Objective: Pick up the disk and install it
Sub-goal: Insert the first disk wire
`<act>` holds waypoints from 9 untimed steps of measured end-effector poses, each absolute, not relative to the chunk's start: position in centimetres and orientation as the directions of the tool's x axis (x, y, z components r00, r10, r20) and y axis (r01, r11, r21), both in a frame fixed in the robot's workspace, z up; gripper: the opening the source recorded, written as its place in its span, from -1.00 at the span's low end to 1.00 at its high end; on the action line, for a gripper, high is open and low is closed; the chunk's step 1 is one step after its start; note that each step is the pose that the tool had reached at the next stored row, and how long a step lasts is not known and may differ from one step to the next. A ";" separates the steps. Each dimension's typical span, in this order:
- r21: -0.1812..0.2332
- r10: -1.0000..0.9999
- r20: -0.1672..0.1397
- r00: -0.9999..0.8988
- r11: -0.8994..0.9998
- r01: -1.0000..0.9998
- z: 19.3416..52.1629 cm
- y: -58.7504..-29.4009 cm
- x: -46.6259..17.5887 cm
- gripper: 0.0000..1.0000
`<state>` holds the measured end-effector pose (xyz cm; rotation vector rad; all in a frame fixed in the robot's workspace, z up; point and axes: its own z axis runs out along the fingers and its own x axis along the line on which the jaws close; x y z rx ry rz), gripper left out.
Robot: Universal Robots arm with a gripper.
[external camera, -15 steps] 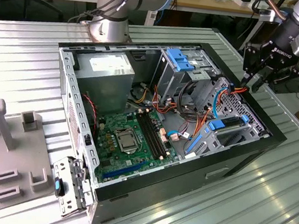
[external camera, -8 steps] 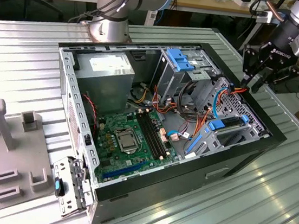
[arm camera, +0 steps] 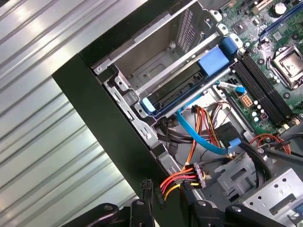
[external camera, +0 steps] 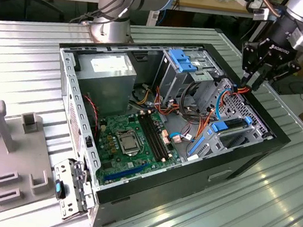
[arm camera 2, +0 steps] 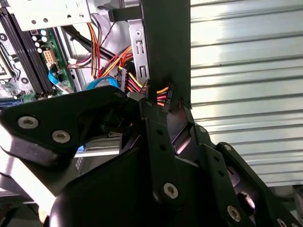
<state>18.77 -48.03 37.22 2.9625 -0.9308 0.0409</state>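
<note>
My tool hung over the case's black side wall, on the exterior view's right. Its 2 fingers stood a little apart and pinched nothing that I could make out. In both wrist views the red, orange and yellow wires and their black plug lay between the tips or just past them, and I could not tell whether they touched. The disk lay low in the grey drive cage, a dark slab with blue rails along its side, well apart from the tool. In the exterior view it showed as the dark slot under the cage bars. I could not judge whether it was pushed fully home. The main risk, as I saw it, was the wires. With the tips straddling them, any sideways or upward move could hook a strand and drag the plug, or pull it from whatever it fed. The wall was the 2nd hazard, because a finger coming down on its rim would jam or scrape. A thin blue cable looped beside the cage mouth and could be caught and dragged. If the disk was only part way in, a push off its line might bind the rails. The green circuit board sat deeper in the case on the ribbed bench, and a slip could reach it.
</note>
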 end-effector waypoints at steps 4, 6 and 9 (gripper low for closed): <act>0.030 -0.518 0.038 0.855 -0.854 -0.519 37.1 -48.0 18.9 -0.27; 0.030 -0.496 0.038 0.867 -0.867 -0.497 37.0 -48.0 18.9 -0.27; 0.092 -0.425 0.067 0.903 -0.898 -0.430 36.7 -47.3 19.1 -0.27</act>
